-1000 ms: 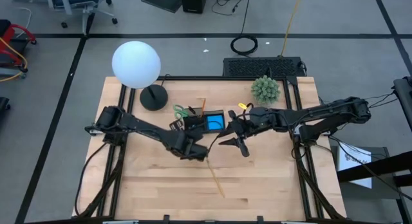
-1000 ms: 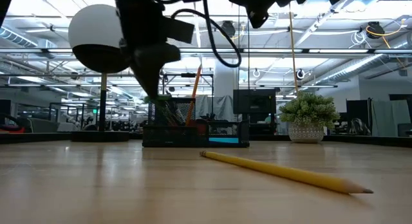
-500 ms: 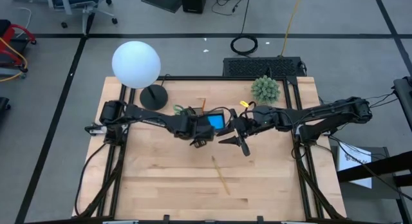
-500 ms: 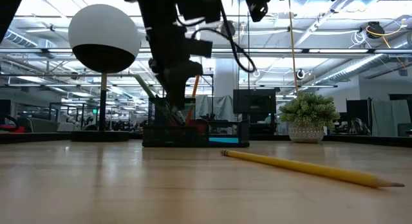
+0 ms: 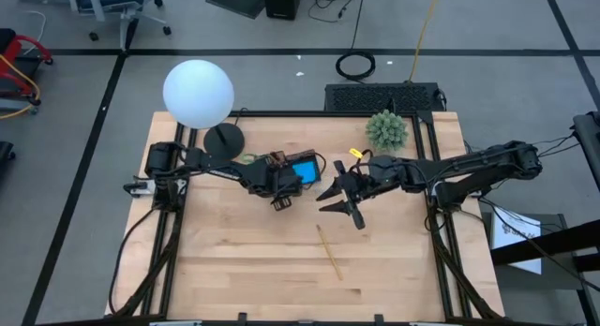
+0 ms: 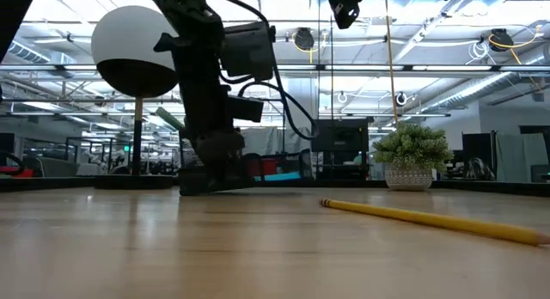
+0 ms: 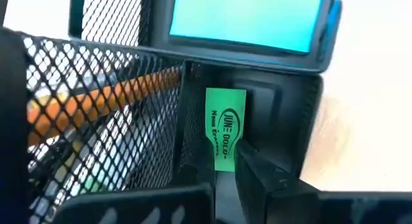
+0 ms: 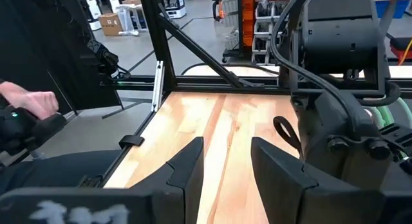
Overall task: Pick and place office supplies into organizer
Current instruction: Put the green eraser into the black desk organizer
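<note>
Even, bright overhead light in the high view; wooden surface (image 5: pixel 234 260) evenly lit, only faint soft shadows under the arms. White globe lamp (image 5: pixel 198 93) slightly blown out, no detail on it. Low view backlit: ceiling strip lights (image 6: pixel 481 71) glare, arms read as near-black silhouettes, near part of the surface soft and out of focus, yellow pencil (image 6: pixel 430 220) blurred toward its near end. Left wrist view overexposed: wood washed to white, blue sticky pad (image 7: pixel 248 18) glowing, mesh close-up soft, green label (image 7: pixel 225 127) fairly sharp. Right wrist view well lit, own fingers (image 8: pixel 187 169) blurred at close range, background sharper.
</note>
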